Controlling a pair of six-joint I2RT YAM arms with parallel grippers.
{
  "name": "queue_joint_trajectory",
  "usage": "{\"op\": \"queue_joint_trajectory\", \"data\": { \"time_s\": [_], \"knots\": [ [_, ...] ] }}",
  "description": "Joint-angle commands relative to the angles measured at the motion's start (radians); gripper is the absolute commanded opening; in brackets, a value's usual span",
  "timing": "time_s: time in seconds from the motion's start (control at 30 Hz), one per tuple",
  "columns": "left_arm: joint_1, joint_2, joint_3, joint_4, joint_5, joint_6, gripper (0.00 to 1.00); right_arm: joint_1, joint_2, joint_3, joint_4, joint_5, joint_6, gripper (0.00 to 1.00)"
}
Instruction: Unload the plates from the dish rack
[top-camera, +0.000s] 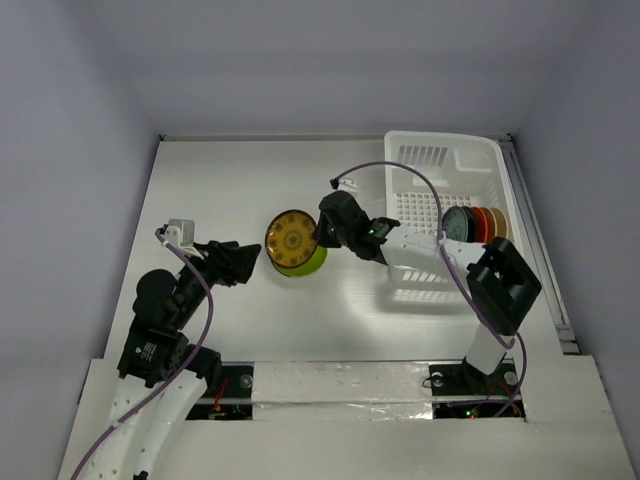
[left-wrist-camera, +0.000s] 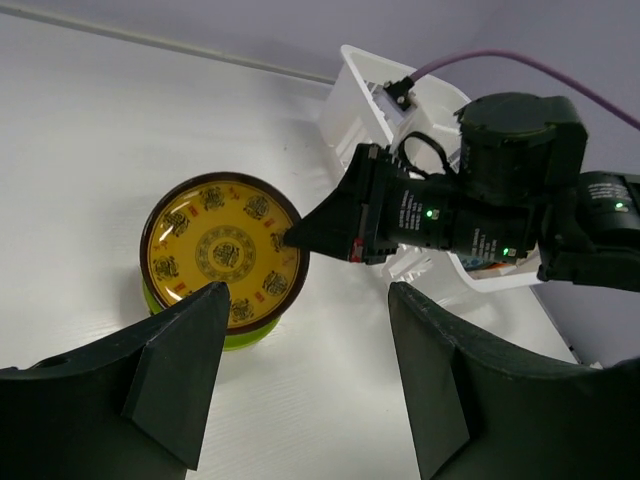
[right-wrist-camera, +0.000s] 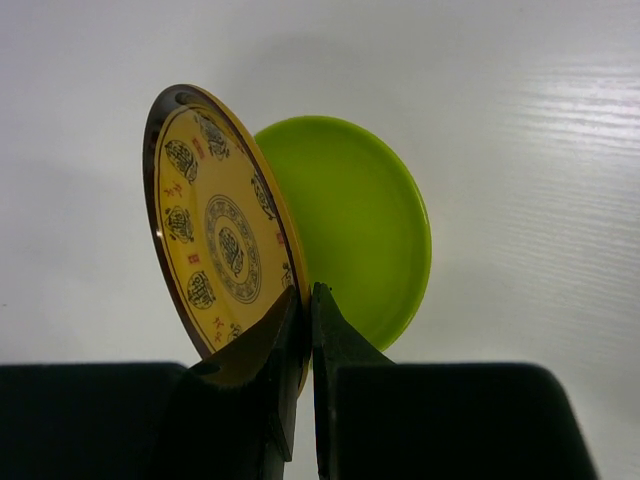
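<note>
Right end effector (right-wrist-camera: 308, 300) clenched on rim of yellow plate (right-wrist-camera: 215, 220), held tilted over green plate (right-wrist-camera: 360, 240) lying mid counter (top-camera: 230, 180). Left end effector (left-wrist-camera: 308, 305) released, empty, toward left edge. Rack (top-camera: 440, 160), far right corner: remaining plates (top-camera: 478, 224) standing on edge.

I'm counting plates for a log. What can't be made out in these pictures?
- Plates left in the dish rack: top view, the standing plates overlap edge-on, too small to count.
- Whether the yellow plate in the right pincer touches the green plate: right wrist view, its face covers the contact.
- Rack contents, left wrist view: hidden by the right arm.
</note>
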Motion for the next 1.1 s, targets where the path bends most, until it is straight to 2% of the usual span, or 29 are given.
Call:
{"op": "queue_joint_trajectory", "data": {
  "time_s": [0.0, 0.13, 0.3, 0.33, 0.4, 0.43, 0.47, 0.57, 0.73, 0.83, 0.9, 0.93, 0.97, 1.0, 1.03, 1.07],
  "knots": [
    [0.004, 0.004, 0.021, 0.033, -0.002, -0.003, 0.62, 0.001, 0.015, -0.033, 0.110, -0.007, 0.050, 0.00],
    [0.004, 0.004, 0.018, 0.034, -0.001, -0.003, 0.62, -0.008, 0.012, -0.083, 0.138, 0.000, 0.079, 0.01],
    [0.004, 0.002, 0.018, 0.034, 0.001, -0.003, 0.61, -0.018, 0.032, -0.116, 0.141, -0.020, 0.091, 0.11],
    [0.004, 0.004, 0.020, 0.034, 0.001, -0.003, 0.61, -0.018, 0.033, -0.122, 0.143, -0.020, 0.093, 0.14],
    [0.004, 0.001, 0.018, 0.036, 0.002, -0.003, 0.61, -0.018, 0.029, -0.134, 0.141, -0.013, 0.097, 0.30],
    [0.004, 0.001, 0.020, 0.034, 0.002, -0.003, 0.61, -0.018, 0.026, -0.136, 0.137, -0.010, 0.097, 0.32],
    [0.004, 0.001, 0.020, 0.036, 0.002, -0.003, 0.61, -0.018, 0.018, -0.136, 0.115, 0.012, 0.094, 0.41],
    [0.004, -0.002, 0.018, 0.036, 0.004, -0.003, 0.61, -0.018, -0.002, -0.131, 0.074, 0.042, 0.077, 0.55],
    [0.004, -0.008, 0.018, 0.036, 0.004, -0.001, 0.61, -0.018, -0.112, -0.131, 0.005, 0.101, 0.042, 0.58],
    [0.004, -0.011, 0.018, 0.037, 0.006, -0.003, 0.59, -0.018, -0.221, -0.123, -0.092, 0.216, 0.008, 0.57],
    [0.004, -0.014, 0.018, 0.041, 0.013, -0.001, 0.57, -0.040, -0.284, -0.120, -0.187, 0.344, -0.013, 0.38],
    [0.004, -0.016, 0.015, 0.042, 0.018, -0.001, 0.51, -0.060, -0.350, -0.123, -0.217, 0.373, -0.019, 0.28],
    [0.004, -0.018, 0.016, 0.044, 0.022, 0.000, 0.46, -0.089, -0.385, -0.130, -0.268, 0.407, -0.035, 0.05],
    [0.004, -0.021, 0.015, 0.044, 0.022, 0.000, 0.42, -0.170, -0.419, -0.149, -0.290, 0.405, -0.042, 0.00],
    [0.004, -0.024, 0.015, 0.045, 0.024, 0.002, 0.31, -0.212, -0.456, -0.163, -0.305, 0.404, -0.053, 0.00],
    [0.004, -0.025, 0.015, 0.045, 0.024, 0.000, 0.24, -0.253, -0.531, -0.177, -0.334, 0.404, -0.070, 0.00]
  ]
}}
